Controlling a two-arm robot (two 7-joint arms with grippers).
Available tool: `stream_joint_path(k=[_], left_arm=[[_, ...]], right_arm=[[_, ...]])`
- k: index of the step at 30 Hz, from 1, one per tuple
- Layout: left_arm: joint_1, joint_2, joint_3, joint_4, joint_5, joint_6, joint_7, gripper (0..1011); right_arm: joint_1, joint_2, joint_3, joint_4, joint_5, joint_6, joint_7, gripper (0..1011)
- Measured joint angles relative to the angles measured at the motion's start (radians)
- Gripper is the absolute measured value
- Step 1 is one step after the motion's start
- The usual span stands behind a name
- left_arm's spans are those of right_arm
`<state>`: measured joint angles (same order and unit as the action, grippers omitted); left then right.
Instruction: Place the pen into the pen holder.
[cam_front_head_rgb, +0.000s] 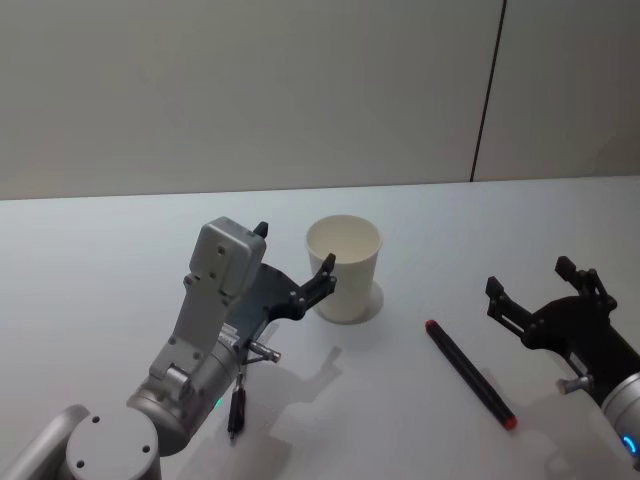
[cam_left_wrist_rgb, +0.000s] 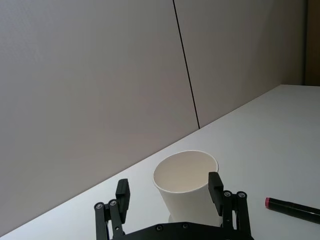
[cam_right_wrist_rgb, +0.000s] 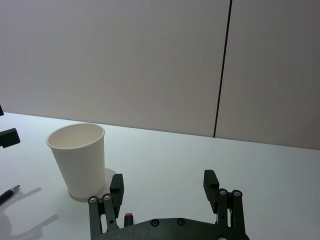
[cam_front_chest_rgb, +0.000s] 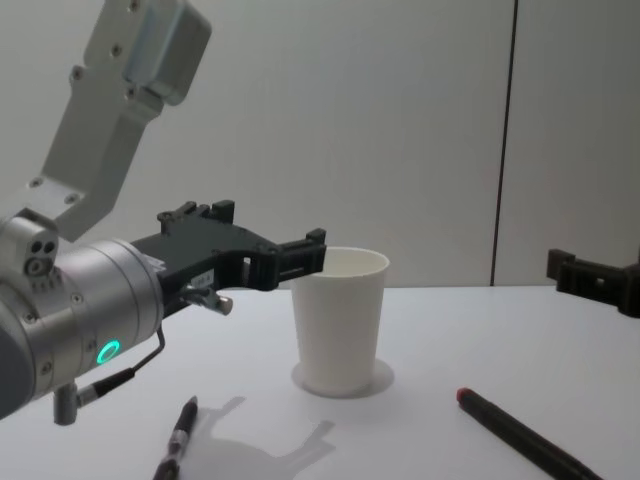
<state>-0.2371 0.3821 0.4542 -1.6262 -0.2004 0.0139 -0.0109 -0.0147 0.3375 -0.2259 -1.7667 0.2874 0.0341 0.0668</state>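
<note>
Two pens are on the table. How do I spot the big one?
Find the white cup on the table. The big pen lies flat to the robot's right of it, between the cup and the right pincer. It is thick and black with red ends; the small pen on the left is thin, with no red.

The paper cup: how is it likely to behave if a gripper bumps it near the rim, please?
The paper cup looks empty and thin-walled, so probably light enough to slide or tip. Its base is narrower than its rim, so a push at rim height, where the left gripper sits, would likely topple it. A firm squeeze may dent it.
</note>
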Motion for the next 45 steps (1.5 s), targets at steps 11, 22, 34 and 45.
stream_joint_path(k=[11,22,34,45], left_arm=[[0.0,0.0,0.0,0.0,0.0,0.0,0.0,1003],[0.0,0.0,0.0,0.0,0.0,0.0,0.0,1003],[0.0,0.0,0.0,0.0,0.0,0.0,0.0,1003],[0.0,0.0,0.0,0.0,0.0,0.0,0.0,1003]], right_arm=[[0.0,0.0,0.0,0.0,0.0,0.0,0.0,1002],[0.0,0.0,0.0,0.0,0.0,0.0,0.0,1002],[0.0,0.0,0.0,0.0,-0.001,0.001,0.0,1002],[0.021,-0.002,0.0,0.0,-0.026,0.048,0.022,1002]])
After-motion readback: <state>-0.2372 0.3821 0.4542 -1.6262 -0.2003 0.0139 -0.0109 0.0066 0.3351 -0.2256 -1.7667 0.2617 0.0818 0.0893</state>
